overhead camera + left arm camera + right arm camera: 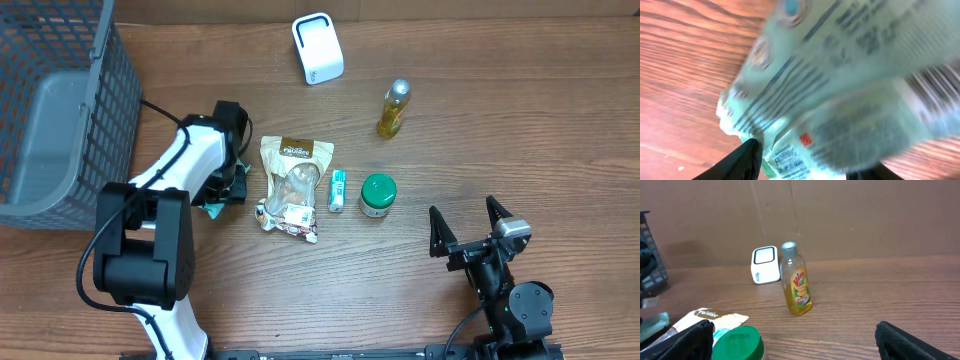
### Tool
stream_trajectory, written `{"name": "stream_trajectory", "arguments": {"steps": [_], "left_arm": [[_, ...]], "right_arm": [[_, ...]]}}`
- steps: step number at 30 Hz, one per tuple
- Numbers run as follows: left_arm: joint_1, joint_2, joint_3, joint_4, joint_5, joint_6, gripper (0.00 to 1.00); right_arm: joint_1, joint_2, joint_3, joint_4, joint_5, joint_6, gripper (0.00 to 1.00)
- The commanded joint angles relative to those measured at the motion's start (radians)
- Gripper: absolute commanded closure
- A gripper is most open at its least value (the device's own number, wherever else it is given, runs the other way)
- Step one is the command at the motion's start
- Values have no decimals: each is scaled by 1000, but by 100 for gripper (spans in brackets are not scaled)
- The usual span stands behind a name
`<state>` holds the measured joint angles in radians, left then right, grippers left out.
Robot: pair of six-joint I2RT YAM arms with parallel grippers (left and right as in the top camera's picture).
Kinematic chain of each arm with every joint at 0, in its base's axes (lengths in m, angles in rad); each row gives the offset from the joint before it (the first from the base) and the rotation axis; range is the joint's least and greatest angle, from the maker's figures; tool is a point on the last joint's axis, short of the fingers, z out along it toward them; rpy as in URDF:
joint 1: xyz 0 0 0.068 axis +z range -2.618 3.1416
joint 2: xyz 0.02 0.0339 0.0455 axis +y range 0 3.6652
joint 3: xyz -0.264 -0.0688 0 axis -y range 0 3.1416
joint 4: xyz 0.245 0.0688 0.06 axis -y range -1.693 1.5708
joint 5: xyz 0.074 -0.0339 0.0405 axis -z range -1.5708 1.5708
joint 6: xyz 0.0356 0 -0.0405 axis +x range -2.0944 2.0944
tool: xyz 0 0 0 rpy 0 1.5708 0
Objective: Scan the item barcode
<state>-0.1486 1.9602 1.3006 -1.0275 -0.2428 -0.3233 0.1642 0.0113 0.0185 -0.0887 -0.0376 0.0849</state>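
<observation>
We see our left pincer (230,190) pinching a pale green packet (840,75) near the worktop's (520,120) left edge. Our right pincer (462,208) stands spread wide.

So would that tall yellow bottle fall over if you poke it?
Probably, if pushed up high: the yellow plastic bottle stands upright, tall and narrow. It looks smooth, so it may slip. Lying down, it could roll.
</observation>
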Motion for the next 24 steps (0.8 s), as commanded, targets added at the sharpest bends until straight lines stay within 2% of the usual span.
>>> {"name": "stream_trajectory", "arguments": {"steps": [1,5,7,12,15,24], "left_arm": [[6,8,103,-40,-2,-18,42],[6,8,192,-98,11,-10,32],[6,8,237,-126,31,-9,31],[3,8,322,-170,228,13,37],[-14,9,323,-169,352,13,37],[-120,9,291,-183,367,4,37]], "right_arm": [[-3,-7,-11,7,-1,-4,0],[-3,-7,-11,7,-1,-4,0],[-3,-7,-11,7,-1,-4,0],[-3,-7,-11,7,-1,-4,0],[-3,-7,-11,7,-1,-4,0],[-3,-7,-11,7,-1,-4,0]]}}
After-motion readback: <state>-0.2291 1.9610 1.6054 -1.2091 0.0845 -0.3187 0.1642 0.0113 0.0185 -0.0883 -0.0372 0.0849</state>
